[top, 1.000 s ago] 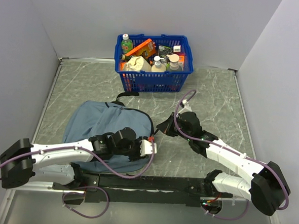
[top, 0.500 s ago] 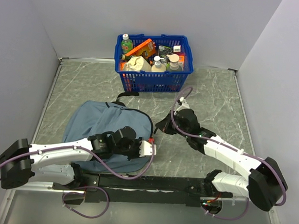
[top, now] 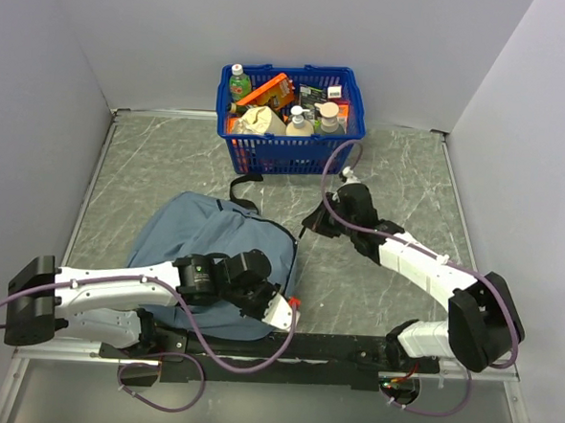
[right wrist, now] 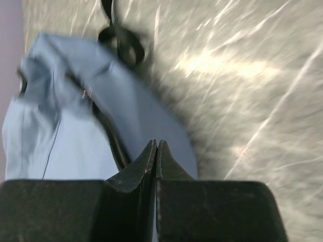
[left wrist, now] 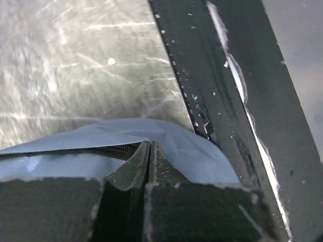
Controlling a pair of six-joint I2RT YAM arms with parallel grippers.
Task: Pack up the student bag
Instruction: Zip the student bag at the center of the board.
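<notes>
The grey-blue student bag [top: 209, 238] lies on the marble table, left of centre. My left gripper [top: 284, 313] is at the bag's near right corner, over the table's front edge. In the left wrist view its jaws [left wrist: 150, 144] are pressed shut on the bag's fabric [left wrist: 202, 154], right beside the dark zip. My right gripper [top: 308, 225] is at the bag's far right edge. Its jaws [right wrist: 155, 142] are shut, with the bag's blue fabric [right wrist: 50, 131] and zip line directly under the tips.
A blue plastic basket [top: 286, 156] full of bottles and packets stands at the back centre. The bag's black strap loop [top: 241, 182] lies on the table behind it. A black rail [top: 284, 346] runs along the near edge. Grey walls close in both sides.
My left gripper has shut on the bag's edge and swung toward the near right. The right gripper has moved away. The bag's near edge has moved slightly toward the front.
</notes>
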